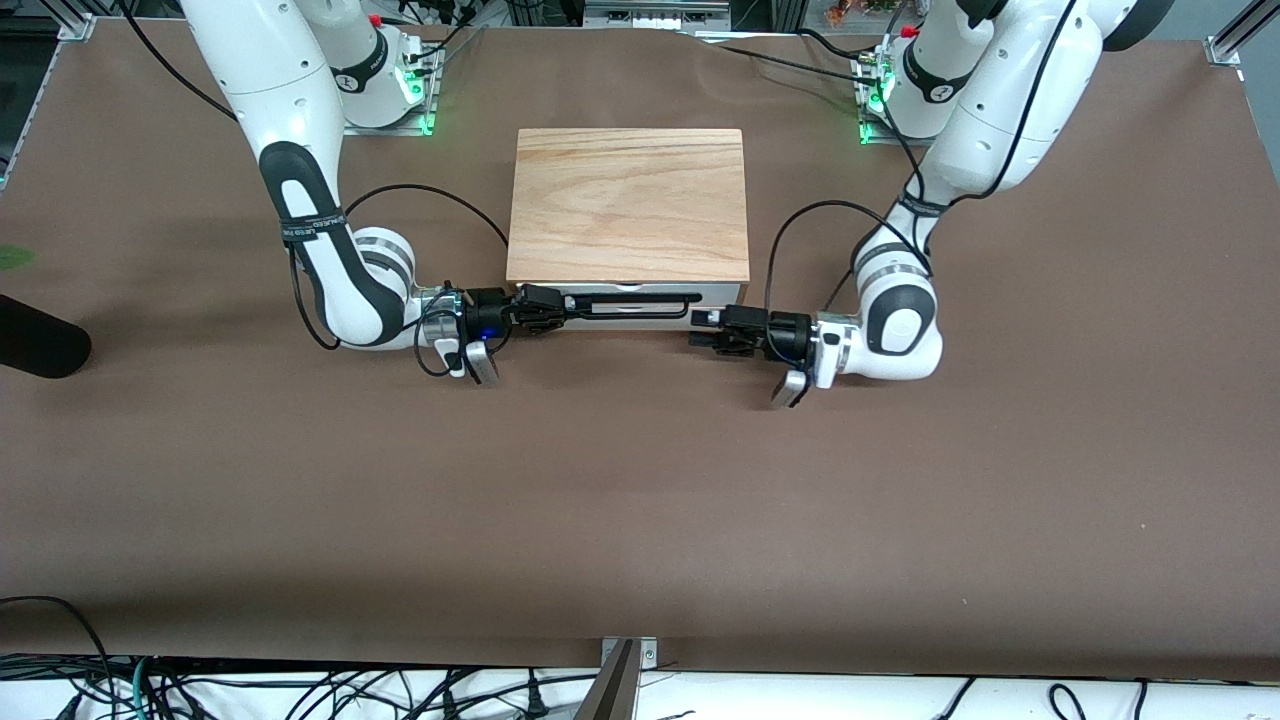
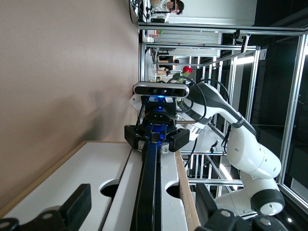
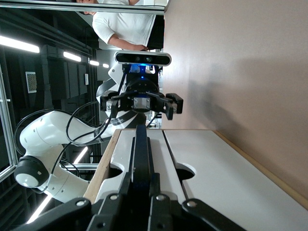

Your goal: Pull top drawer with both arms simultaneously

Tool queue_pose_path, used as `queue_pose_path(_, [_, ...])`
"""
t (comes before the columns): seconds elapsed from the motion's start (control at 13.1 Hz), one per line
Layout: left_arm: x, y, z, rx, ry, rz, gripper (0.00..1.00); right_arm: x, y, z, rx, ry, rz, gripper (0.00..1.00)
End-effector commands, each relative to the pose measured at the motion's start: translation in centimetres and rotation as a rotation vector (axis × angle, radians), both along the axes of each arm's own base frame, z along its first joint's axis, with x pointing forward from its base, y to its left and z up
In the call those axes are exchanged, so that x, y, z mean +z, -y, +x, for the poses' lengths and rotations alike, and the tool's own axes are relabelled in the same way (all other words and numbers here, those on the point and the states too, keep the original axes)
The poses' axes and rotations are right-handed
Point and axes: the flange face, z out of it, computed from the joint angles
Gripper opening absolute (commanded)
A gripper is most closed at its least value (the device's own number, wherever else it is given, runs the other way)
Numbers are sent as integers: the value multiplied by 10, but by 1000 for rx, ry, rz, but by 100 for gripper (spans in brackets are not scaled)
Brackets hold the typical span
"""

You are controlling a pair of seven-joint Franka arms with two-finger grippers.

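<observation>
The top drawer shows its white front just under the cabinet's wood slab, with a long black wire handle. My right gripper is shut on the handle's end toward the right arm; in the right wrist view the fingers clamp the bar. My left gripper is open at the handle's other end, not touching it. In the left wrist view its fingers stand wide apart on both sides of the handle.
A lower white drawer front with a round finger notch lies below the top drawer. The brown table spreads all round the cabinet. A black object lies at the right arm's end of the table.
</observation>
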Motion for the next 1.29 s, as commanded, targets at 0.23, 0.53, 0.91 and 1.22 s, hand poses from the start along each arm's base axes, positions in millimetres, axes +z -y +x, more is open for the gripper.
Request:
queue_pose_path(0.23, [20, 12, -29, 26, 0, 39, 90, 4, -3, 7, -8, 24, 21, 0])
queue_pose_path(0.53, [21, 10, -33, 24, 6, 42, 78, 4, -3, 7, -9, 26, 21, 0])
queue_pose_path(0.91, [18, 9, -38, 19, 38, 43, 37, 5, -5, 7, -5, 25, 22, 0])
queue_pose_path(1.22, [13, 8, -39, 17, 57, 43, 1, 4, -3, 7, -8, 25, 23, 0])
